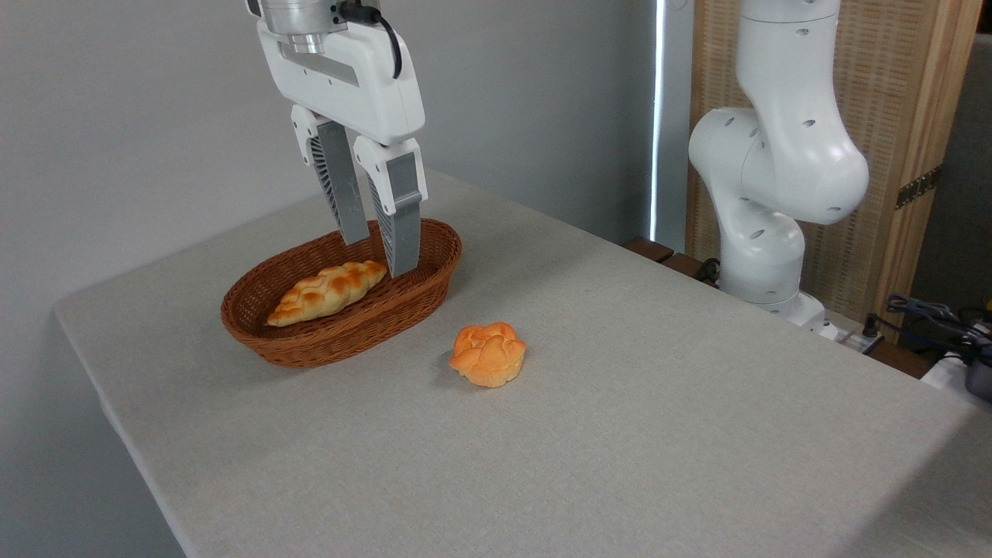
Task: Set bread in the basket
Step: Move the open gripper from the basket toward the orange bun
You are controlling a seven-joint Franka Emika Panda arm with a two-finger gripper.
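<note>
on table (697, 403): one bun (488, 354), one basket (333, 337) holding one loaf (327, 291).

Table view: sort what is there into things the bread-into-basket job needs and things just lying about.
Belongs to the job:
- orange bun, on the table, outside the basket
- wicker basket
- claw, open, empty, over the basket

Just lying about:
- braided loaf, already in the basket
- cables and gear at the right edge

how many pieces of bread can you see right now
2. A braided loaf lies inside the basket; a round orange bun sits on the table right of the basket. None looks hidden.
</note>
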